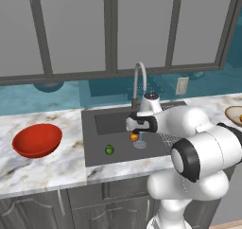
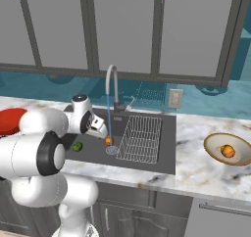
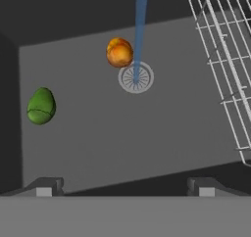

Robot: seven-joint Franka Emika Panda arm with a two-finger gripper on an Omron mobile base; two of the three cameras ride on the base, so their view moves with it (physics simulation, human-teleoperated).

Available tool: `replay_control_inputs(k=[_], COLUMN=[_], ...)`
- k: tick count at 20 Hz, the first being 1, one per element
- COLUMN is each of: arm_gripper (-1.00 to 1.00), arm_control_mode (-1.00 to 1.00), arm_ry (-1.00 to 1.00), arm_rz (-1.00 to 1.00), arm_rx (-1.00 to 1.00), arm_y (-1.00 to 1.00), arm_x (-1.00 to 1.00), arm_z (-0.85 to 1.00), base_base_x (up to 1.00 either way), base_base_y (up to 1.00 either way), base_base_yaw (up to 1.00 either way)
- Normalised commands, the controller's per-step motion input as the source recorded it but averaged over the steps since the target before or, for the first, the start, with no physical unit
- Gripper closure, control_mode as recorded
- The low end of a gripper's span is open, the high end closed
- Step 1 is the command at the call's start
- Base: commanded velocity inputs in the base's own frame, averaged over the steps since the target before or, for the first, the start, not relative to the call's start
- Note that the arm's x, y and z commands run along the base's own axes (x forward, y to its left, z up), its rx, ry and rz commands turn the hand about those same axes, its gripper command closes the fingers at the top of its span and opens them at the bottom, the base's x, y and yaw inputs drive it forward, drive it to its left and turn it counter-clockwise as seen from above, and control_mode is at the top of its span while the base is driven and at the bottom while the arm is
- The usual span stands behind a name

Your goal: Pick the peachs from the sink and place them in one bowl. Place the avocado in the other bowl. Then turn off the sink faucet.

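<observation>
A marble worktop point(image 2: 196, 167) is carrying the sink point(image 3: 122, 143), where a peach point(image 3: 119, 52) and avocado point(image 3: 41, 106) are lying; the gripper point(image 3: 125, 187) is hovering above, released, holding nothing.

Sink point(image 1: 101, 143) set in the counter point(image 1: 42, 169): one peach point(image 3: 119, 52) beside the drain point(image 3: 136, 77), avocado point(image 3: 41, 106) left; rack point(image 2: 141, 137) right. Second peach point(image 2: 227, 151) in right bowl point(image 2: 215, 152); other bowl point(image 1: 37, 140) far left.
</observation>
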Motion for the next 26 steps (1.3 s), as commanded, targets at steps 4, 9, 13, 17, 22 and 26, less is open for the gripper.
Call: replay_control_inputs(k=[4, 9, 13, 17, 22, 26], arm_gripper=[-1.0, -1.0, -1.0, -1.0, -1.0, -1.0], arm_control_mode=[-1.0, -1.0, -1.0, -1.0, -1.0, -1.0], arm_ry=[0.0, 0.0, 0.0, 0.0, 0.0, 0.0], arm_rz=[0.0, 0.0, 0.0, 0.0, 0.0, 0.0], arm_rx=[0.0, 0.0, 0.0, 0.0, 0.0, 0.0], arm_y=[0.0, 0.0, 0.0, 0.0, 0.0, 0.0], arm_x=[0.11, 0.1, 0.12, 0.14, 0.21, 0.25], arm_z=[-0.17, -0.17, -0.17, -0.13, -0.1, -0.11], base_base_x=[0.0, 0.0, 0.0, 0.0, 0.0, 0.0], base_base_y=[0.0, 0.0, 0.0, 0.0, 0.0, 0.0], base_base_yaw=[0.0, 0.0, 0.0, 0.0, 0.0, 0.0])
